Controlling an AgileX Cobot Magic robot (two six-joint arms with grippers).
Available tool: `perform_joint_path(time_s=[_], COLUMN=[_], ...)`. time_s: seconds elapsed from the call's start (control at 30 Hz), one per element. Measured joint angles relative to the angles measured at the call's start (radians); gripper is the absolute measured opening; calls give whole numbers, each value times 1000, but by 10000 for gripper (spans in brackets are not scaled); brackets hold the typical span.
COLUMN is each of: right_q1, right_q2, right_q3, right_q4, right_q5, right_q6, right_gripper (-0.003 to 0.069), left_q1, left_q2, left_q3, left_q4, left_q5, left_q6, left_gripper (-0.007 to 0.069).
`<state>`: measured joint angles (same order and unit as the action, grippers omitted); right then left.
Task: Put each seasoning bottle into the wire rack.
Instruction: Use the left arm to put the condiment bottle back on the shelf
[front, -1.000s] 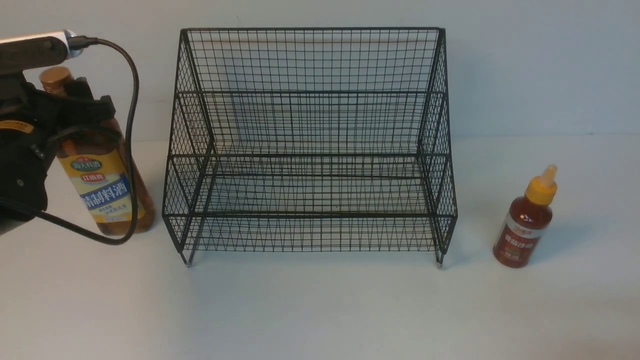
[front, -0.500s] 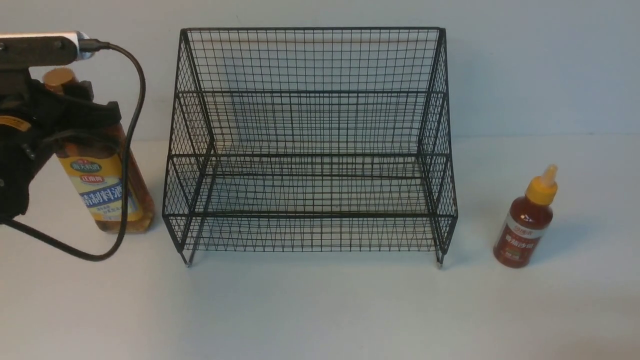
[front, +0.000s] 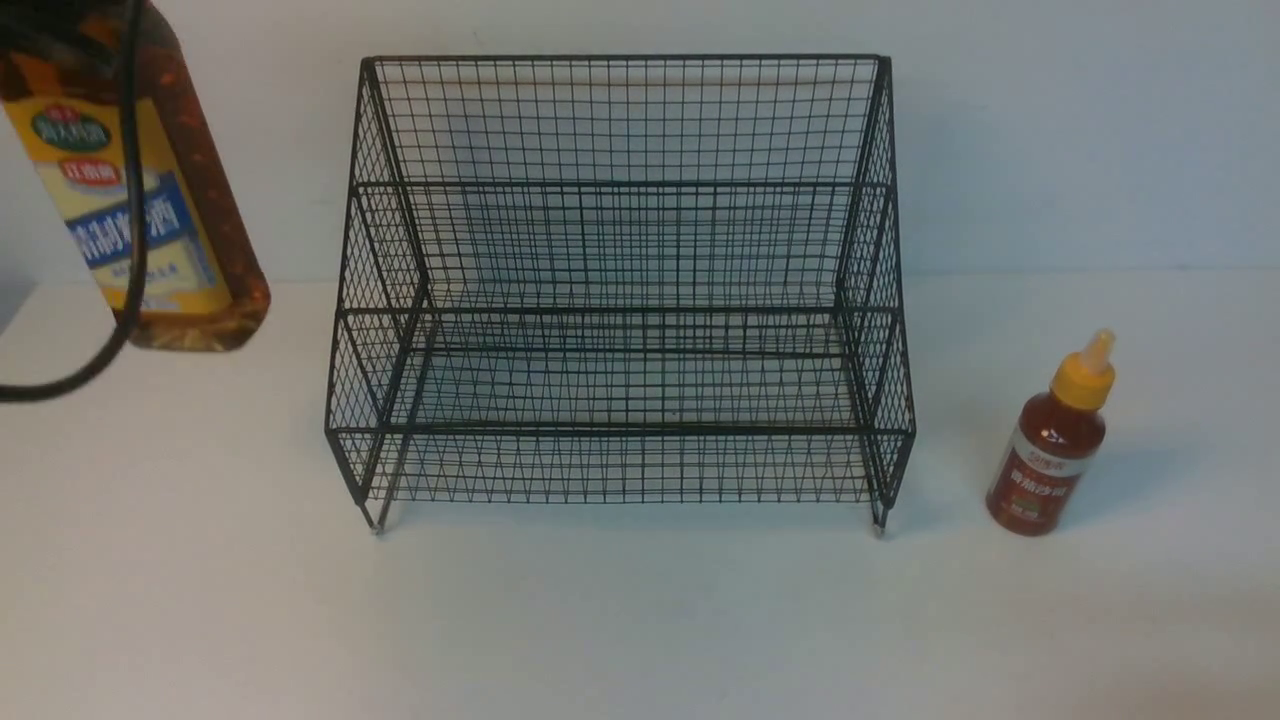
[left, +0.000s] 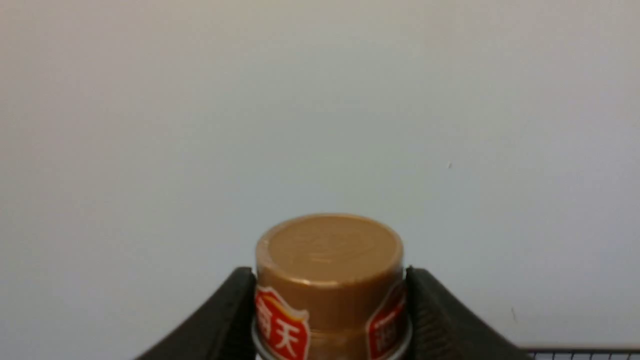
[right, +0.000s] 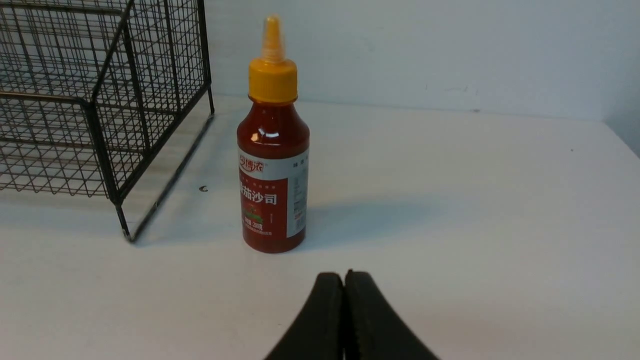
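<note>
Left gripper (left: 330, 310) clamps the tall bottle (front: 185, 220) beneath its cap, clear of the counter (front: 640, 620), left of the wire rack (front: 620, 250); probably heavy, smooth, swing-prone. Right gripper (right: 344, 305) closed, empty, near the red bottle (right: 272, 175).

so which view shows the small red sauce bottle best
Right wrist view: the small red yellow-capped sauce bottle stands close, whole and sharp. The front view shows it smaller; the left wrist view misses it.
</note>
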<state>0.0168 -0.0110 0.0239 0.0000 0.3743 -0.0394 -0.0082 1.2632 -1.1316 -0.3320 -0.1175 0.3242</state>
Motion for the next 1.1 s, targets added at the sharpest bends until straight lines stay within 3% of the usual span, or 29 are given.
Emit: perform_joint_path(time_s=[0.37, 0.7, 1.1], right_q1=[0, 0, 0], right_q2=[0, 0, 0], right_q3=[0, 0, 0], right_q4=[0, 0, 0], right_q5=[0, 0, 0], right_q6=[0, 0, 0], right_gripper=[-12, -12, -12], left_q1=[-30, -223, -245], left_q2=[78, 321, 526], left_q3=[-280, -526, -690], left_q4=[12, 12, 14], left_q5=[98, 166, 196], left_q6=[-104, -96, -56], left_gripper=[330, 330, 330])
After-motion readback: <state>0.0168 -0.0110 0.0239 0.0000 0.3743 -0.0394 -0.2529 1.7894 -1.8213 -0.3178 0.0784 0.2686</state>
